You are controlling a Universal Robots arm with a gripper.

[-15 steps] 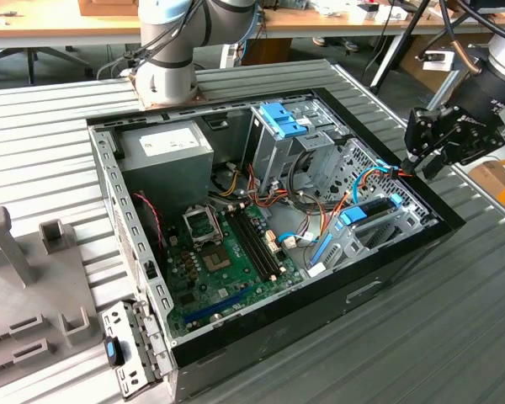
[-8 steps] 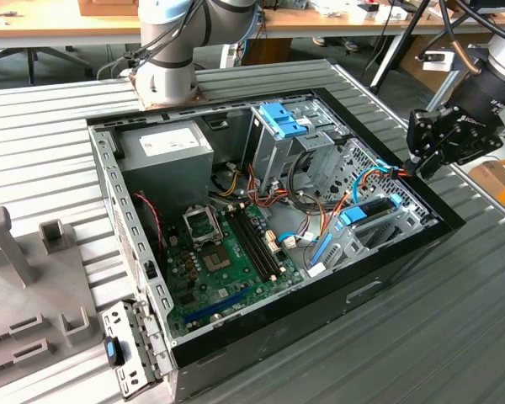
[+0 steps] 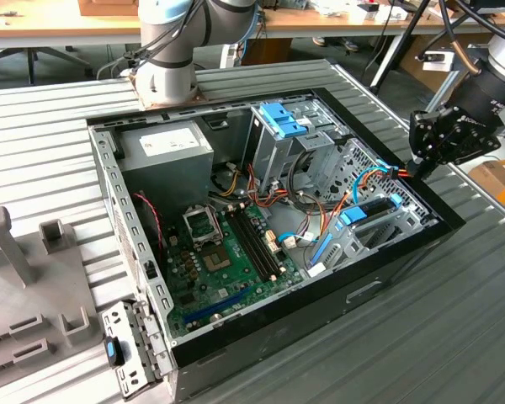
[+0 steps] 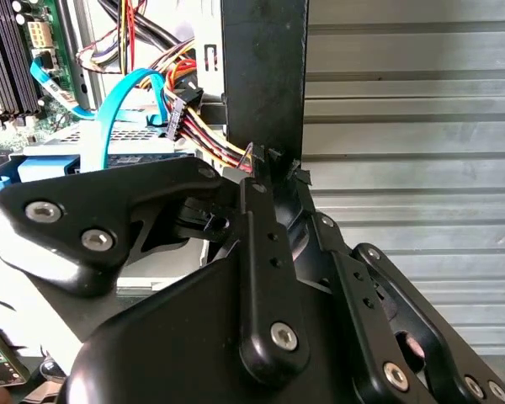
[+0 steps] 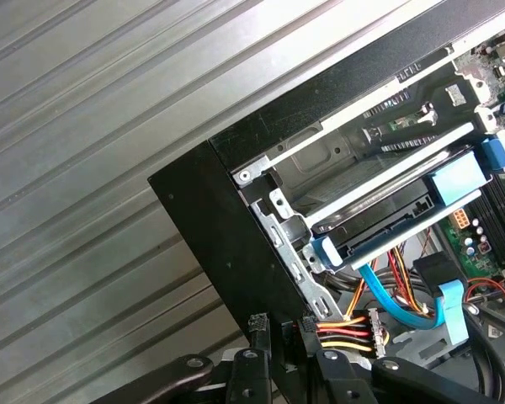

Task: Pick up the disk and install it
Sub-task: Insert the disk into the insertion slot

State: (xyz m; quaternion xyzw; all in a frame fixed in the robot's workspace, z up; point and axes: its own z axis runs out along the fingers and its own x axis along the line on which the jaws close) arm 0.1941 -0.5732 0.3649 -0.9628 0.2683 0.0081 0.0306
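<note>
Shows the disk (image 3: 372, 209) seated on edge in the computer case's (image 3: 362, 295) corner bay. Judged rigid, dense and shock-sensitive, best taken by its blue rails (image 3: 353, 216). Places the gripper (image 3: 413, 171) at the case wall just beside it; the jaws are part shut.

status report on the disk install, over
claw at case wall, off the disk. disk upright in drive bay. cables close by claw.

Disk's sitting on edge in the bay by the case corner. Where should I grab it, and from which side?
Likely by its blue end tabs, straight down from above. The disk stands on edge in the metal bay, whose rails flank its long edges, and cables crowd the end nearest the gripper; the top is open.
</note>
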